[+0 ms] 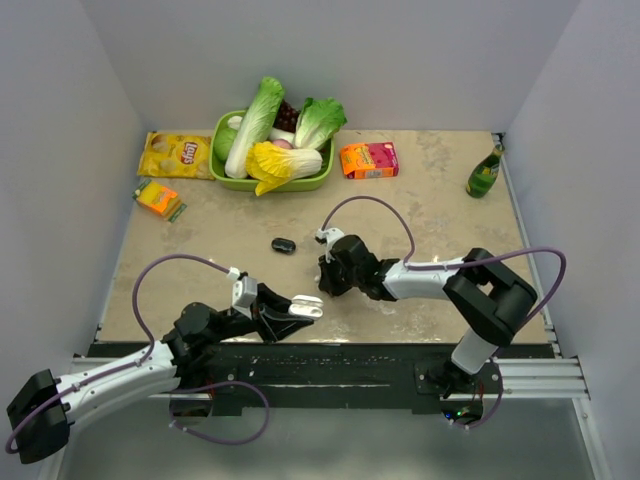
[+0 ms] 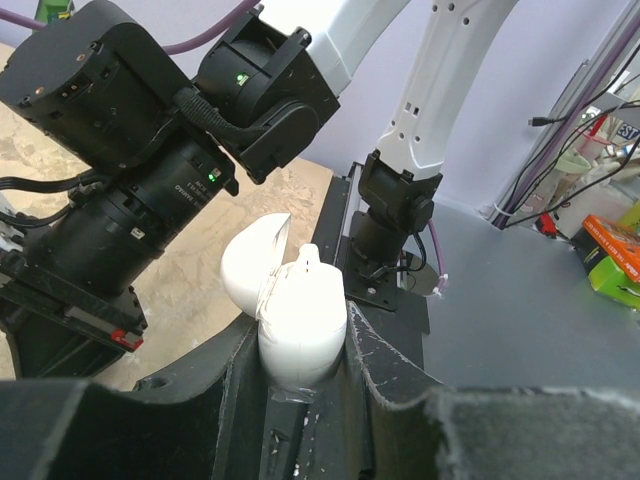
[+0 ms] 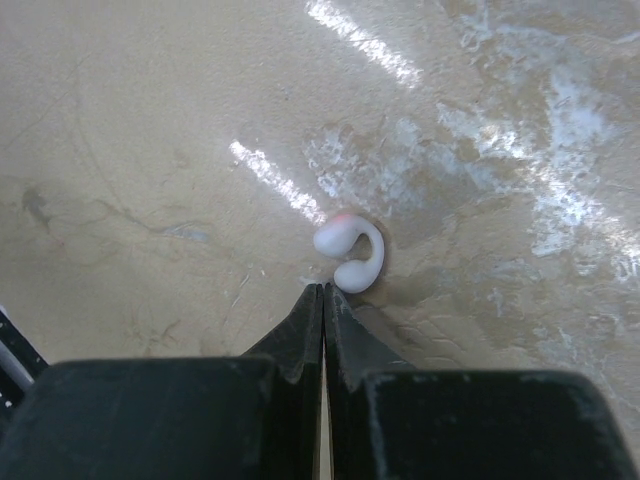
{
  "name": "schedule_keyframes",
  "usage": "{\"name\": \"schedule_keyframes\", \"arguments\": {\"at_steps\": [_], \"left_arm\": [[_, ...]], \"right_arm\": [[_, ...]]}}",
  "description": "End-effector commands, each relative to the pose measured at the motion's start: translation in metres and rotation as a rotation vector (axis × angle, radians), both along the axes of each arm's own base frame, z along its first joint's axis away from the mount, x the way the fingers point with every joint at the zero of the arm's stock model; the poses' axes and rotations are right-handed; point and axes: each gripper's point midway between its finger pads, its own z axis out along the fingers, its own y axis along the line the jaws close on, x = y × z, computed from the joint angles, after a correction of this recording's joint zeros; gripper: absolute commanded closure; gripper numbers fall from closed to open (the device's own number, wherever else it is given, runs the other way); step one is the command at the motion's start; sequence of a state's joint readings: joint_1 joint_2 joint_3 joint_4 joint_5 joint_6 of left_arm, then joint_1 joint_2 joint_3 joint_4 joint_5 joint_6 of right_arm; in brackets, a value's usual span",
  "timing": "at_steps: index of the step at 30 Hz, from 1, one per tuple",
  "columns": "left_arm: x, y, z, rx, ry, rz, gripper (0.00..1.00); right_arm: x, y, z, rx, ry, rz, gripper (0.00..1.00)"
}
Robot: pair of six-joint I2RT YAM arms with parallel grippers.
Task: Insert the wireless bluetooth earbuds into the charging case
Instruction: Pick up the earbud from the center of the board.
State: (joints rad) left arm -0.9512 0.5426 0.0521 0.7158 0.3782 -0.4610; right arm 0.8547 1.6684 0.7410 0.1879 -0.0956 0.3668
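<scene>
My left jaws pinch the glossy white pebble-shaped charging case, lid open. My right jaws are pressed together just short of a curved white earbud on the tabletop.

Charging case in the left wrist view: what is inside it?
A small white piece pokes above the open charging case, maybe an earbud; the cavity itself faces away, hidden.

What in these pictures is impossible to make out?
- Inside of the charging case: left wrist view, its own shell and lid hide it.
- Second earbud: it may be the small white piece poking above the case; the right wrist view shows only one earbud, lying on the table.
- Small black oval object: top view, too small to identify.
</scene>
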Motion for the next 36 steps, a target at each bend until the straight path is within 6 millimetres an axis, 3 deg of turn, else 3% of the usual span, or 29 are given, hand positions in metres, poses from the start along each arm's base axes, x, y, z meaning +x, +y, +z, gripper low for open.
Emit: {"name": "schedule_keyframes", "arguments": {"at_steps": [1,6,16,21,24,27,28,29,34,36], "left_arm": [[-0.002,0.001,0.004,-0.018,-0.016,-0.006,1.00],[-0.001,0.000,0.005,-0.017,-0.022,-0.003,1.00],[-0.001,0.000,0.004,-0.016,-0.018,-0.004,1.00],[-0.001,0.000,0.002,-0.013,-0.015,-0.002,1.00],[-0.001,0.000,0.004,-0.014,-0.016,-0.002,1.00],[-0.001,0.000,0.004,-0.014,-0.016,-0.004,1.00],[-0.001,0.000,0.004,-0.014,-0.016,-0.004,1.00],[-0.001,0.000,0.004,-0.012,-0.017,-0.004,1.00],[-0.001,0.000,0.005,-0.019,-0.022,0.000,1.00],[-0.001,0.000,0.006,-0.019,-0.023,-0.003,1.00]], "right_arm": [[0.015,-0.017,-0.009,-0.098,-0.030,-0.058,1.00],[0.024,-0.026,-0.008,-0.130,-0.048,-0.091,1.00],[0.048,-0.022,-0.007,-0.105,-0.054,-0.128,1.00],[0.067,-0.026,-0.003,-0.128,-0.073,-0.176,1.00],[0.071,-0.028,0.010,-0.120,-0.101,-0.194,1.00],[0.073,-0.036,0.028,-0.107,-0.149,-0.232,0.87],[0.072,-0.038,0.031,-0.103,-0.154,-0.234,0.76],[0.072,-0.037,0.045,-0.076,-0.176,-0.231,0.72],[0.056,-0.010,0.069,-0.015,-0.216,-0.122,0.54],[0.051,-0.001,0.063,-0.036,-0.206,-0.071,0.50]]}}
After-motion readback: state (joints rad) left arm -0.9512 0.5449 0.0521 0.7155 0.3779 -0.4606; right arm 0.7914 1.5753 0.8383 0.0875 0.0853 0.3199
